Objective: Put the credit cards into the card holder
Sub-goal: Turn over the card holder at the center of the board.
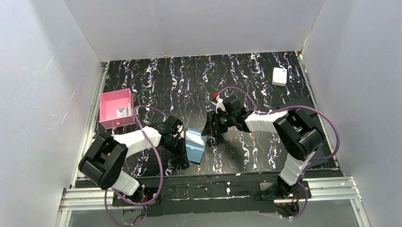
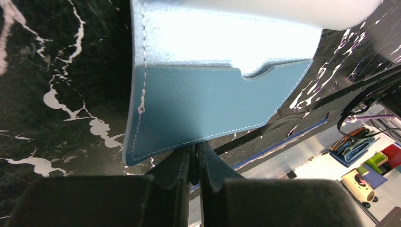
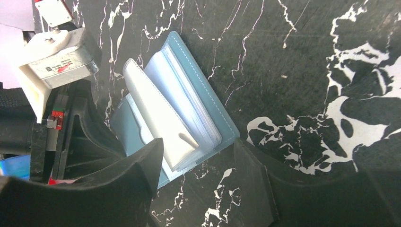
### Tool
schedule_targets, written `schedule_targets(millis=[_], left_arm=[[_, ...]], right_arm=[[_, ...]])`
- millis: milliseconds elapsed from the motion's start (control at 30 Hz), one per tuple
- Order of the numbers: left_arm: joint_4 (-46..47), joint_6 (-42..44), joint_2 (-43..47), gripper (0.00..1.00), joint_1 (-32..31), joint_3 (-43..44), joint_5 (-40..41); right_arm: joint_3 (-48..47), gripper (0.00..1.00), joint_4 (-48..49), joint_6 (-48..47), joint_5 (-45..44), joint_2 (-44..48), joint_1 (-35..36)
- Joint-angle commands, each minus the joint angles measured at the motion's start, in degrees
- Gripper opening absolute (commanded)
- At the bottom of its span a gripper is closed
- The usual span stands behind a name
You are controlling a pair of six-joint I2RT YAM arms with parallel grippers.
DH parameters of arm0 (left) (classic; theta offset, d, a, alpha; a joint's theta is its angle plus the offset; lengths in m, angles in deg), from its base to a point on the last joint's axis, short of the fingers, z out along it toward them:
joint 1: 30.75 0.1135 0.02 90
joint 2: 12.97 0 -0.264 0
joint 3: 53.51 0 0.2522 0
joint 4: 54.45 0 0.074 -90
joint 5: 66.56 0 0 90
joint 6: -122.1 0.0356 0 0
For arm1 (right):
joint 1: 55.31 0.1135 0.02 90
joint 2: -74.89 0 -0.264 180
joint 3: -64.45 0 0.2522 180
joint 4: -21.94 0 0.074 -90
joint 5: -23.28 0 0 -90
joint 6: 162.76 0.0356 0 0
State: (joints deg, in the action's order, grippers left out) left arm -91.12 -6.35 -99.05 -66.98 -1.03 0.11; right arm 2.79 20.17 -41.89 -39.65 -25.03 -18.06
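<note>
The teal card holder [image 1: 196, 145] lies open on the black marbled table between my two grippers. In the right wrist view the card holder [image 3: 222, 123] shows several clear sleeves, with one bright pale leaf [image 3: 158, 120] lifted; I cannot tell whether that leaf is a card. My left gripper [image 1: 184, 144] is shut, its tips [image 2: 195, 150] touching the near edge of the holder's teal cover [image 2: 203, 104]. My right gripper [image 1: 210, 129] is open and empty, its jaws [image 3: 198, 146] at the holder's far right corner. One pale card [image 1: 122, 112] lies in the pink tray.
The pink square tray [image 1: 108, 104] stands at the left edge. A thicker white box [image 1: 279, 76] lies at the far right corner. White walls close in the table on three sides. The left arm's wrist camera housing [image 3: 54, 54] sits close beside the holder.
</note>
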Motion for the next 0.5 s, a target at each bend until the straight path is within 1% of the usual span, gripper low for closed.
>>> schedule_targets(millis=[0,200,300,400,467], left_arm=[[-0.2,2.3,-3.5,0.0,-0.9,-4.2,11.7],[0.0,2.1,-3.8,0.0,-0.9,-4.2,11.6],[-0.1,2.2,-3.9,0.0,-0.9,-3.9,11.6],[-0.3,2.1,-3.5,0.0,-0.9,-3.8,11.6],[-0.3,2.2,-3.7,0.0,-0.9,-3.7,11.6]], right_arm=[[-2.9,0.66,-2.2,-3.5,-1.5,1.6,0.3],[-3.9,0.63,-0.9,-3.8,1.0,-0.4,1.1],[-3.8,0.57,-0.7,-3.7,0.6,-0.5,1.6],[-2.9,0.54,-1.2,-4.0,-1.1,1.3,1.6],[-2.6,0.54,-0.3,-3.3,0.1,1.0,1.7]])
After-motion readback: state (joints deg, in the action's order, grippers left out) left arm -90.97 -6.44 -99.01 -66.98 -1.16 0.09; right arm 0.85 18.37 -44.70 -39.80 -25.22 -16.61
